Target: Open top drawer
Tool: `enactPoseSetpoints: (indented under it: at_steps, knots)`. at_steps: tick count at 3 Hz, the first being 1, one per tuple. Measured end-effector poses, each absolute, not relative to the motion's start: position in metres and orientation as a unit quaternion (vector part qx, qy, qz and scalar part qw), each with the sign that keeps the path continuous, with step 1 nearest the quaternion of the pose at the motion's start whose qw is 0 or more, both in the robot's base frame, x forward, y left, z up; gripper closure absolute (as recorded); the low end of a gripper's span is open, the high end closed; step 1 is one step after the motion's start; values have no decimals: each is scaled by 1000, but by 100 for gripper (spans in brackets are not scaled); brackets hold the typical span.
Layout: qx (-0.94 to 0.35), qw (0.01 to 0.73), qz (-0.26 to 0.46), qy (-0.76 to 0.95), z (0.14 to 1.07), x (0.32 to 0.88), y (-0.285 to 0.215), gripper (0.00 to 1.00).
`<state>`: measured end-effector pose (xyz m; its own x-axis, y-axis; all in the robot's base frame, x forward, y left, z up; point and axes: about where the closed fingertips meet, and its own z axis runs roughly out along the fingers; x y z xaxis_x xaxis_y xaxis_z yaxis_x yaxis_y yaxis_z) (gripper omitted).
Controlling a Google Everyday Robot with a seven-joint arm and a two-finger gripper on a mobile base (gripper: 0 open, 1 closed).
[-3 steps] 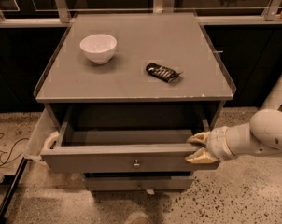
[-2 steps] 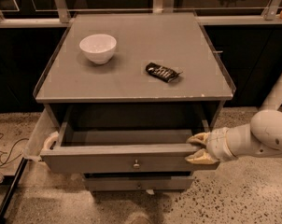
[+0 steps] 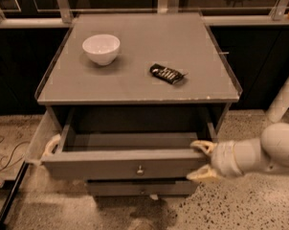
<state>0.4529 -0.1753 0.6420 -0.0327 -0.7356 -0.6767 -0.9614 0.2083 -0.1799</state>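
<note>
**Top drawer (image 3: pixel 111 163): standing open under the desk's front edge**

Item 1. The top drawer is projecting forward from beneath the front edge of the desk (image 3: pixel 135 87), with its plain grey interior showing. Its flat front panel is facing outward, and one small round knob (image 3: pixel 140 169) is sitting at the panel's centre.

Item 2. My gripper (image 3: pixel 202 161) is sitting at the right end of the drawer's front panel, below the desk's front right corner. My fingers are standing apart, the upper one (image 3: pixel 202 146) lying at the panel's top edge and the lower one at its bottom edge, so that the panel's end is lying between them. I cannot tell whether they are pressing on it. My white arm (image 3: pixel 259 152) is reaching in from the right.

Item 3. A white bowl (image 3: pixel 101 49) is resting upright on the desk top, toward the back left corner.

Item 4. A dark packet (image 3: pixel 167 74) is lying flat right of centre, well apart from the bowl.

Item 5. A slimmer lower drawer (image 3: pixel 135 188) is showing just beneath the top drawer.

Item 6. Cables (image 3: pixel 3 152) are trailing on the floor beyond the desk's left edge.
</note>
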Motion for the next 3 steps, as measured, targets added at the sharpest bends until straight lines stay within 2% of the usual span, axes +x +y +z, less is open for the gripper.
enactPoseSetpoints:
  at_steps: [2,3]
  knots:
    - [-606,340,168,699,650,451,-176,98]
    - [-609,343,173,694,654,444,-172,100]
